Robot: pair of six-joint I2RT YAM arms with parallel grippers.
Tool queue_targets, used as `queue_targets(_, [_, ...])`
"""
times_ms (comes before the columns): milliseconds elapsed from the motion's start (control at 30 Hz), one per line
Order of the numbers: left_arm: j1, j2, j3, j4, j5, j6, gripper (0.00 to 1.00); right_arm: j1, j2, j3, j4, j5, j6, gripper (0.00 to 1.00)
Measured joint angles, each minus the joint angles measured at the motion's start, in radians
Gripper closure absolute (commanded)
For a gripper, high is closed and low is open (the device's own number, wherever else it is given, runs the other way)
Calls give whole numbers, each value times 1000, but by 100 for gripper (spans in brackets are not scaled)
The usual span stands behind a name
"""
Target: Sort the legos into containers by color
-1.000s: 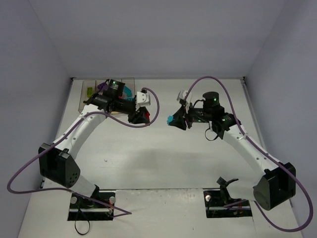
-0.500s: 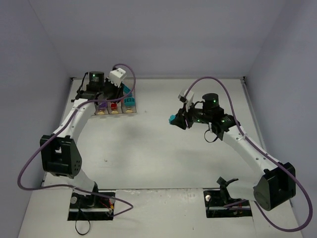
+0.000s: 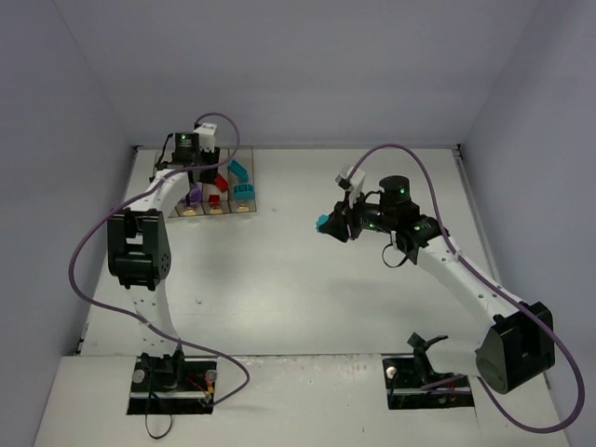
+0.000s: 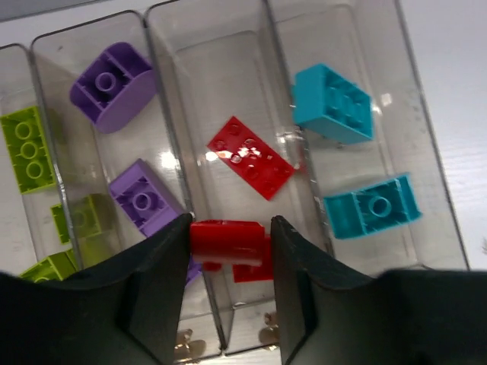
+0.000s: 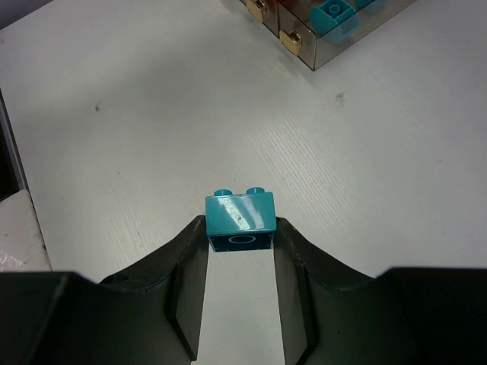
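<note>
Left wrist view: pinches a red brick (image 4: 226, 234) in the left tool (image 4: 230, 237), poised over the red bin (image 4: 221, 76) to join the flat red piece (image 4: 251, 157). In the right tool (image 5: 240, 230), clamps a teal brick (image 5: 240, 213) above the counter (image 5: 152, 114), well short of the teal bin (image 5: 342, 38).

Containers (image 4: 221, 68): four bins in a row at the table's (image 3: 279, 298) far-left corner, with legos (image 4: 251, 156) lying in every bin, three in the leftmost and two in the rightmost. Left gripper (image 4: 230, 243) hangs over the middle of the third bin from the left, clamped brick (image 4: 227, 234) between its fingers. Right gripper (image 5: 240, 228) sits well right of the containers, above the table, pinching a second brick (image 5: 240, 213).
</note>
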Motion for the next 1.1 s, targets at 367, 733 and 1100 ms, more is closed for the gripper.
queue_targets(367, [18,36,66,-14,34,-94,26,1,27,-16,24,4,8,100])
queue_targets(733, [-119,-270,-7,-114,261,-335,22,19,58,-8,102,-62,-22,99])
queue_targets(1100, [-335,-388,-131,-160,679,-515,22,26,72,35,104,-155,-128,96])
